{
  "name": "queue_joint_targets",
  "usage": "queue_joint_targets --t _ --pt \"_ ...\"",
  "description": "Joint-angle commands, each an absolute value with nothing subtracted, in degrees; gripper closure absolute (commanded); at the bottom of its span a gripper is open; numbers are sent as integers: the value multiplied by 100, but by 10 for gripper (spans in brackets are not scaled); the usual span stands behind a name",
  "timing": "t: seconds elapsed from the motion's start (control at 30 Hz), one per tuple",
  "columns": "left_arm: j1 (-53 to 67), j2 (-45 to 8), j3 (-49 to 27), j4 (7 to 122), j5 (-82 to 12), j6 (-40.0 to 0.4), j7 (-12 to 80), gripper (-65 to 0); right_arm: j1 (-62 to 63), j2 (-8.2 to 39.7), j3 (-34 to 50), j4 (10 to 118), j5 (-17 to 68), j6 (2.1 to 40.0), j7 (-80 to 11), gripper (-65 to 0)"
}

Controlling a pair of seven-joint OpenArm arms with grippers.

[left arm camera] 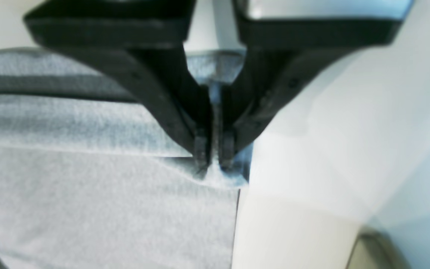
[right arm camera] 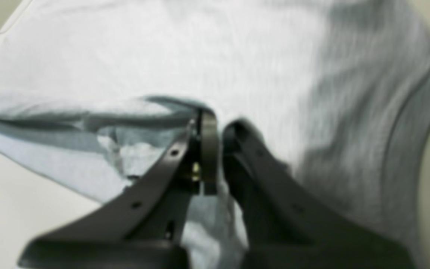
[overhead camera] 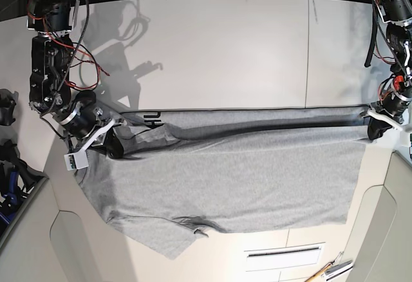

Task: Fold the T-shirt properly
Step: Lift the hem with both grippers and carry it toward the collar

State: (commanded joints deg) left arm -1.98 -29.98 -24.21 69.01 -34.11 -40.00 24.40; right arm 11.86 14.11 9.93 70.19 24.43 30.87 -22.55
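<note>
The heather-grey T-shirt (overhead camera: 232, 172) lies spread across the white table (overhead camera: 219, 50), with its far edge folded over toward the front. A bit of black lettering (overhead camera: 152, 119) shows at the fold's far left. My left gripper (overhead camera: 373, 129) is at the shirt's right edge and is shut on a pinched fold of cloth; in the left wrist view the gripper (left arm camera: 215, 160) grips the T-shirt (left arm camera: 88, 205) at its corner. My right gripper (overhead camera: 113, 144) is at the shirt's left end. In the right wrist view the gripper (right arm camera: 218, 129) is shut on the T-shirt (right arm camera: 237, 56).
A sleeve (overhead camera: 174, 240) sticks out toward the table's front edge. A slot (overhead camera: 283, 253) and a hand tool (overhead camera: 329, 270) lie at the front right. Dark gear (overhead camera: 8, 108) sits off the table's left side. Cables hang along both arms.
</note>
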Motion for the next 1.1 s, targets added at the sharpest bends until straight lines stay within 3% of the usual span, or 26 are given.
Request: queue_joint_targets --t 0.1,0.2,0.23,0.3,0.5,0.77,1.1 --pt "-191 -2985 -2421 6851 -3413 -4000 2416 -148 1186 1413 996 6810 2445 3089 -2176 -7" --pt "-189 -2985 -2423 6851 -3575 -4000 2418 -298 1190 1413 996 6796 2469 3085 -2121 -295" --pt "-187 -2985 -2423 6851 -3612 -4000 2421 -361 1190 1413 996 6803 2550 3085 -2126 -364" --pt "-191 -2989 -2423 6851 -3677 -4000 2421 -456 1188 1413 1017 6836 2620 3085 -2132 -390" --pt "-172 -3002 -2652 6851 -4340 -4000 3076 -460 1111 1413 1828 7277 2705 3087 -2532 -390" --pt "30 -3000 -2956 6851 -4755 -4000 3754 -474 819 1461 3369 7356 3577 3061 -3527 -390" --pt "222 -2676 -2954 6849 -4075 -4000 3293 -475 12 1393 3398 7253 3977 3024 -3452 -390"
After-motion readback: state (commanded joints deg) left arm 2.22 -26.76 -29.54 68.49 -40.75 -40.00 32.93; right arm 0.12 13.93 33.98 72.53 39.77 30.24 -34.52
